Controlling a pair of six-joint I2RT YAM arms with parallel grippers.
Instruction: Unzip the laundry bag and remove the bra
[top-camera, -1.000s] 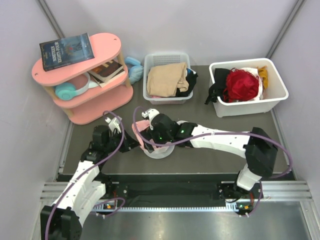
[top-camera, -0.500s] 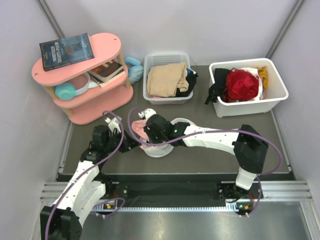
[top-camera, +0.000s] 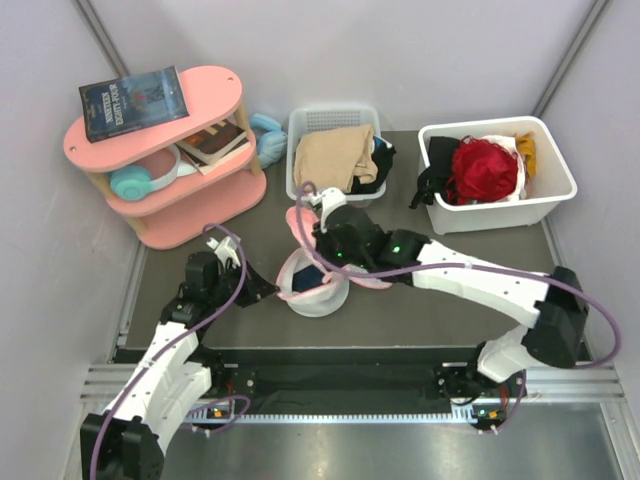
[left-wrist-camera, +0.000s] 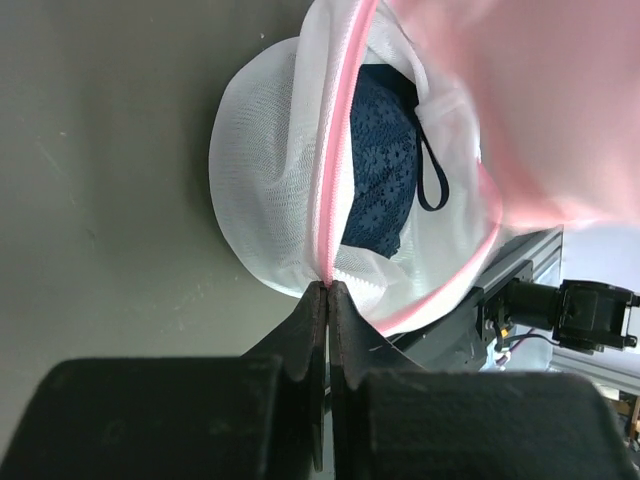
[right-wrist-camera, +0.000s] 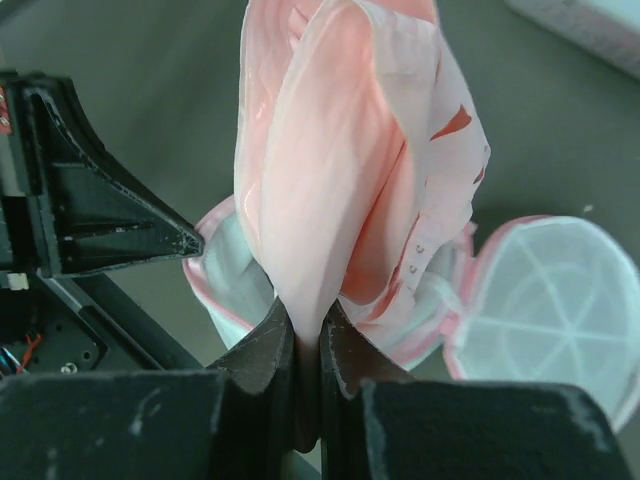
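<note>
The laundry bag (top-camera: 318, 292) sits unzipped on the dark table, a white mesh pouch with pink trim. My left gripper (left-wrist-camera: 329, 288) is shut on its pink zipper rim (left-wrist-camera: 338, 150) at the near left side (top-camera: 270, 290). Inside lies the navy-blue bra (left-wrist-camera: 378, 170) with a thin dark strap. My right gripper (right-wrist-camera: 305, 325) is shut on a pale pink garment (right-wrist-camera: 330, 150), which hangs out above the bag's mouth (top-camera: 298, 218). The bag's round lid (right-wrist-camera: 545, 300) is flopped open to the right.
A pink shelf (top-camera: 160, 150) with books and blue headphones stands at the back left. A white basket (top-camera: 335, 190) of beige cloth and a white bin (top-camera: 497, 215) with red and black garments line the back. The table's front edge (top-camera: 330, 350) runs just behind the arm bases.
My right gripper has shut on the pale pink garment and drawn it up and back out of the bag. The left gripper kept its hold on the rim.
</note>
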